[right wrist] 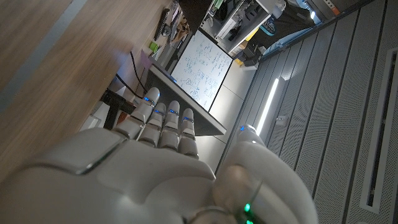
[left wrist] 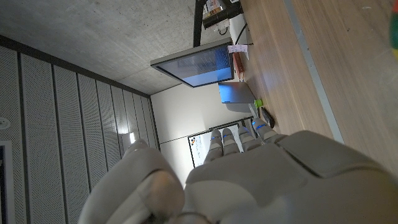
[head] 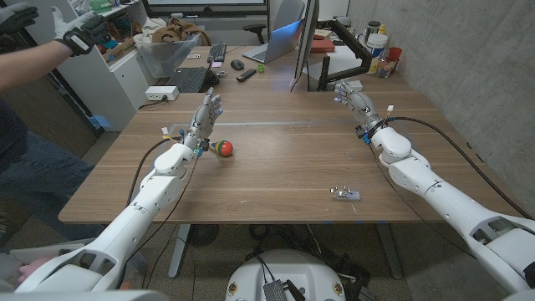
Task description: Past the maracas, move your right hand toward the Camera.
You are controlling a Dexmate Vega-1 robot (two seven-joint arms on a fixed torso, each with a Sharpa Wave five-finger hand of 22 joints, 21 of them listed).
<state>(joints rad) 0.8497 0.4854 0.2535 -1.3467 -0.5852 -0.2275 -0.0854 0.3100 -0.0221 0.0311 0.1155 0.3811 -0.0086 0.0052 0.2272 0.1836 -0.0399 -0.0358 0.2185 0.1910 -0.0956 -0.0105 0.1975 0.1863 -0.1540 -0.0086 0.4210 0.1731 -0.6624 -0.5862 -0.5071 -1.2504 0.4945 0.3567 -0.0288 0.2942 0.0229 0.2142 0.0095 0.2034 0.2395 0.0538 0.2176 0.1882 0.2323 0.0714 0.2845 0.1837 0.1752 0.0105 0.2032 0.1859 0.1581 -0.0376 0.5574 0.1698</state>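
On the wooden table (head: 284, 171) there is one red and green maraca (head: 224, 149), one small silver metal object (head: 344, 194), perhaps a clip, and two white robot hands (head: 207, 113) (head: 351, 96), and one person (head: 25, 125) stands beside it.

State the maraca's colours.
The maraca is red with a green band, best seen in the head view.

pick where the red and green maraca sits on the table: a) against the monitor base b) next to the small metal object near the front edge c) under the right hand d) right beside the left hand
d, the maraca lies on the wood just beside the left hand, far from the right hand and the small metal object.
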